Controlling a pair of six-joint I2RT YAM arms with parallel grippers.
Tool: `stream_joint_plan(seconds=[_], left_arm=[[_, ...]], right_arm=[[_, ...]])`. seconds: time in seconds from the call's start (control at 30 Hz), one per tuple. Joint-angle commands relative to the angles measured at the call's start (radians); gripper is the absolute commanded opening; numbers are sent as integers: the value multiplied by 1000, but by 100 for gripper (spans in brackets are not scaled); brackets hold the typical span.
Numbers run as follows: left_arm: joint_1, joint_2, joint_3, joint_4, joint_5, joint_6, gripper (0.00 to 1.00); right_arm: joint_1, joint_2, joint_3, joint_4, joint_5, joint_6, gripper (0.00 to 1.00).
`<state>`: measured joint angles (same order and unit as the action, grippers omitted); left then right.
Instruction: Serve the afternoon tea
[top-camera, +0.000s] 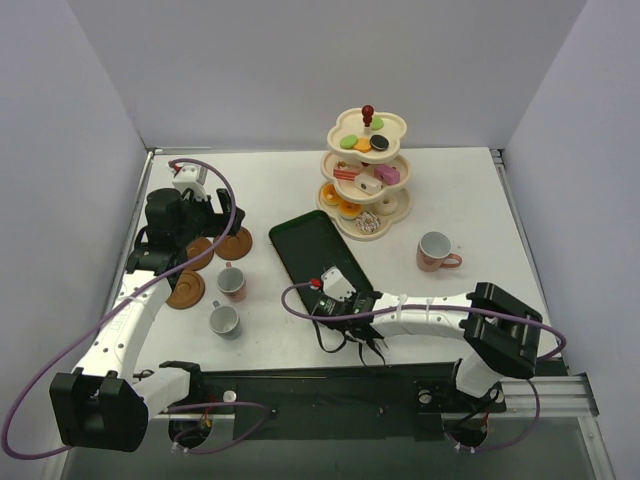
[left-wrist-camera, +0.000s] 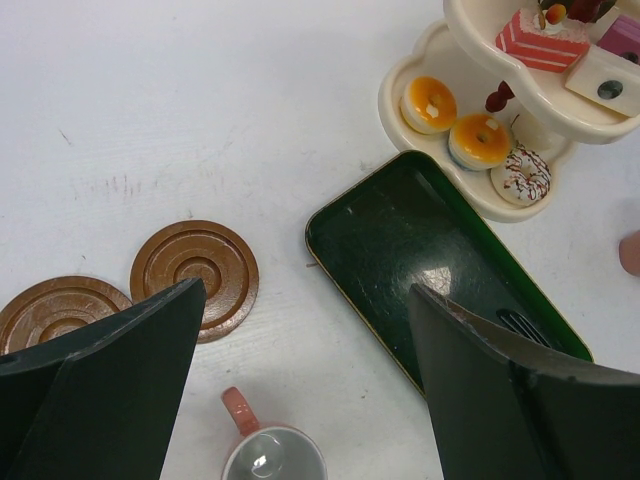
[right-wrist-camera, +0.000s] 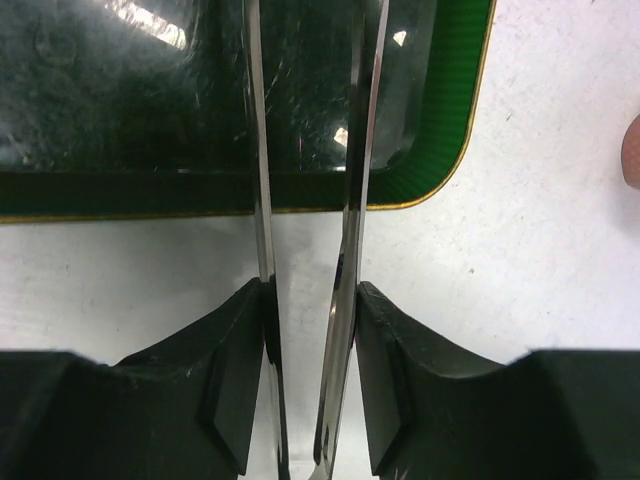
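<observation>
The cream three-tier stand (top-camera: 365, 165) with a red knob carries toy sweets at the back of the table; donuts (left-wrist-camera: 480, 140) lie on its lowest tier. Two pink-and-grey cups (top-camera: 232, 282) (top-camera: 224, 320) stand at the left, and a third cup (top-camera: 436, 251) stands at the right. Brown saucers (top-camera: 234, 243) (top-camera: 185, 290) lie near the left arm. My left gripper (left-wrist-camera: 305, 300) hangs open above a saucer (left-wrist-camera: 195, 278) and a cup (left-wrist-camera: 272, 455), holding nothing. My right gripper (right-wrist-camera: 310, 300) is shut on the two blades of the metal tongs (right-wrist-camera: 352, 220), which reach over the tray's near end.
A dark green rectangular tray (top-camera: 320, 255) lies slantwise in the middle, between the stand and my right gripper (top-camera: 335, 295). Its gold-edged rim (right-wrist-camera: 440, 130) runs right under the tongs. Grey walls close the table on three sides.
</observation>
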<state>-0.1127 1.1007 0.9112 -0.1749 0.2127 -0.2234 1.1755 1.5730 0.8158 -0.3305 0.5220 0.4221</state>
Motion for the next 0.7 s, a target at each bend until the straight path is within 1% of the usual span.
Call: stream_joint_plan(seconds=[0.0, 0.2, 0.27, 0.37, 0.5, 0.67], left_arm=[[-5, -10, 6, 34, -3, 10, 93], [-5, -4, 8, 35, -1, 10, 93], [-5, -4, 8, 34, -3, 10, 93], [-5, -4, 8, 35, -1, 10, 93], [-5, -4, 9, 35, -1, 10, 93], [-5, -1, 9, 35, -1, 9, 93]], right_arm=[[-42, 27, 62, -80, -8, -26, 35], [-88, 42, 95, -102, -30, -48, 38], [-99, 48, 105, -105, -30, -62, 41], [-111, 44, 112, -108, -30, -74, 49], [-116, 18, 114, -110, -31, -91, 56], [-116, -31, 115, -116, -43, -95, 59]])
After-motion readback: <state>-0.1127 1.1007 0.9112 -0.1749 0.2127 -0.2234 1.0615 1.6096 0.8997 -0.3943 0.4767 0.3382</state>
